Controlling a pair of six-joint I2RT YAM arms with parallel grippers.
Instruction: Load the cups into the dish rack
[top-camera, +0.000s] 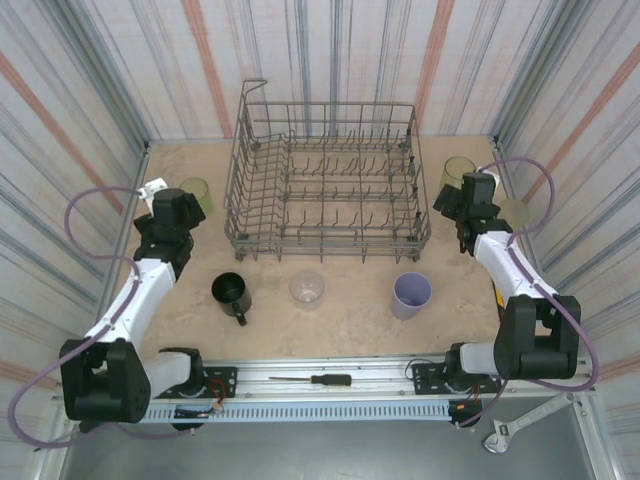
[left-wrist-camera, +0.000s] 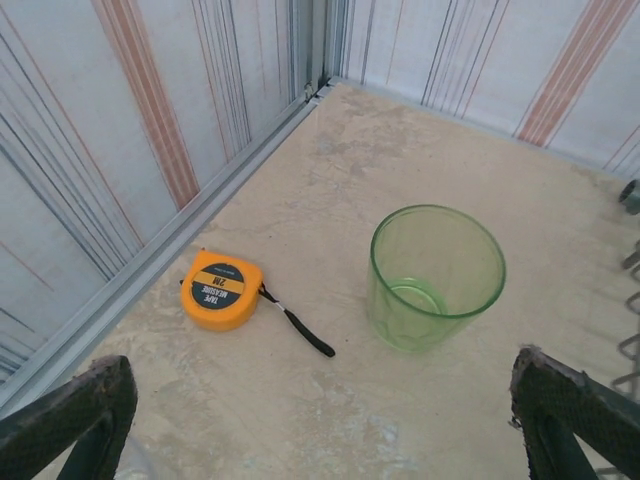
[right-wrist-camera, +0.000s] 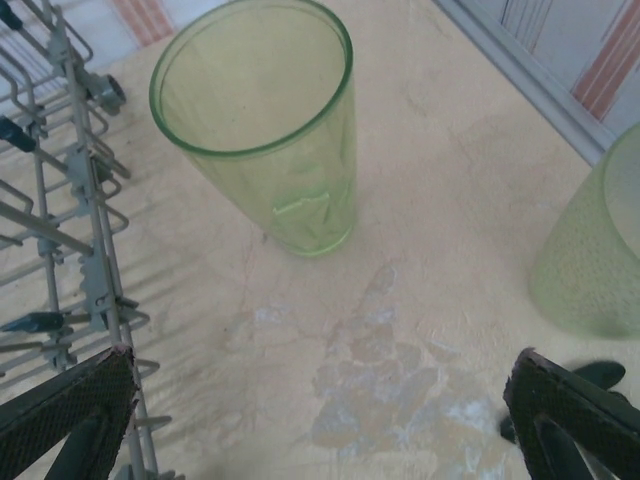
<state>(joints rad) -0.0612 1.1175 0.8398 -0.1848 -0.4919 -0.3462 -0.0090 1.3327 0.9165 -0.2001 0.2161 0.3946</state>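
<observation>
Along the near edge, a screwdriver (top-camera: 312, 380) lies on the rail between the arm bases. Just beyond it, three cups stand in a row on the tabletop (top-camera: 350, 320): a black mug (top-camera: 231, 294) to the left with its handle turned toward the near edge, a clear cup (top-camera: 307, 288) in the middle, and a lavender cup (top-camera: 411, 295) to the right. The dish rack (top-camera: 325, 180) sits behind them, filling the middle of the far half. By the left edge, the left gripper (left-wrist-camera: 320, 440) is spread wide and holds nothing. Ahead of it, a green tumbler (left-wrist-camera: 436, 275) stands upright beside an orange tape measure (left-wrist-camera: 221, 290) that lies near the left wall. By the right edge, the right gripper (right-wrist-camera: 320, 420) is also spread and bare. Beyond it, a tall tumbler (right-wrist-camera: 265, 130) stands upright just beside the rack's right side, and a frosted cup (right-wrist-camera: 595, 250) stands nearer the right edge.
</observation>
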